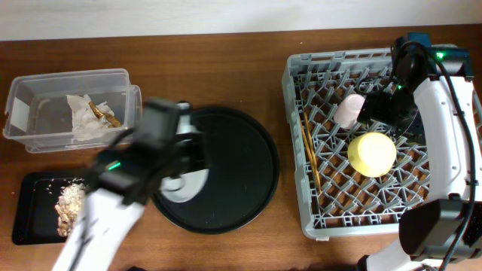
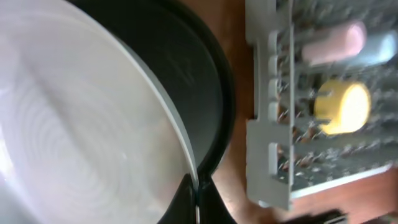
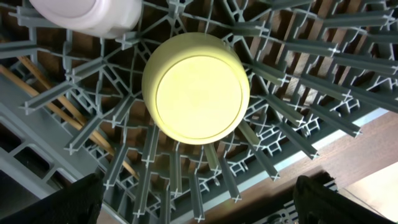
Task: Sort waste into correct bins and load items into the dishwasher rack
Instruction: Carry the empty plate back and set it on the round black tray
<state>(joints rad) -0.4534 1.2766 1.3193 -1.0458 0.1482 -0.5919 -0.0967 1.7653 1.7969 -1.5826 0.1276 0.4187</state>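
My left gripper [image 2: 198,200] is shut on the rim of the pale grey plate [image 2: 74,124], which is over the round black tray; overhead, the gripper [image 1: 183,154] and plate [image 1: 190,185] look blurred. The grey dishwasher rack [image 1: 297,143] holds the upturned yellow bowl [image 1: 372,153], the pink cup [image 1: 349,110] and the chopsticks [image 1: 310,154] along its left side. My right gripper [image 3: 205,199] is open and empty above the bowl [image 3: 198,93]; overhead it [image 1: 376,107] covers the rack's upper right. A pale blue cup [image 2: 380,46] shows beside the pink cup [image 2: 333,42].
The clear box [image 1: 30,113] at the back left holds crumpled napkins [image 1: 89,119]. The shallow black tray [image 1: 34,218] at the front left holds food scraps [image 1: 70,202]. The round black tray [image 1: 241,169] lies between the bins and the rack.
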